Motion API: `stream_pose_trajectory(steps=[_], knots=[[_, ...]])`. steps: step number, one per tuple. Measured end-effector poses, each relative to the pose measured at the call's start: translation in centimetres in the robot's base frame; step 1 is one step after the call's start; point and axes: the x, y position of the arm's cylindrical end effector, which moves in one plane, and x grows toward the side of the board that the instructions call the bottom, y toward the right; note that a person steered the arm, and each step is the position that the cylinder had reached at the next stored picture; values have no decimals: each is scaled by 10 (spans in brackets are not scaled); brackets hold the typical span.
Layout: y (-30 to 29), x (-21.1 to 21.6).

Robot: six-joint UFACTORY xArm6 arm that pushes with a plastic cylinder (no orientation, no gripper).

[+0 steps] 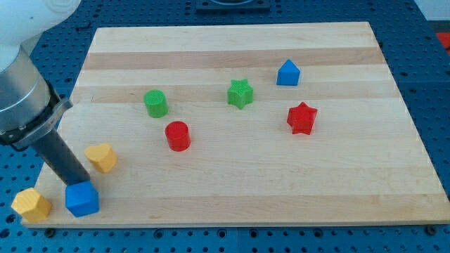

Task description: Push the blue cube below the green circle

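My tip (84, 183) at bottom-left of bench (281, 197), touching top edge of blue cube (82, 199), hidden just behind it. No gripper on rig, so no jaw state to give. Green circle (156, 103) lies up and to view's right, well apart. Spot below it bare, left of red cylinder (178, 135). Judgement: need tip on cube's lower-left side to push up-right; yellow heart (102, 157) near path.

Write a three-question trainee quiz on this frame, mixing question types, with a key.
1. True or false: my tip is at the blue cube.
2. Which block is nearest the green cylinder? A) red star B) red cylinder C) green star
3. Fill in: the blue cube sits near the board's bottom-____ corner in the view.

Key: 1 true; 2 B; 3 left.
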Motion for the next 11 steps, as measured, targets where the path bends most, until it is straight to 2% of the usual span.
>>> stream_pose_trajectory(steps=[2,4,5,6,11], knots=[[15,-6],[118,-6],[152,15],[151,53],[126,54]])
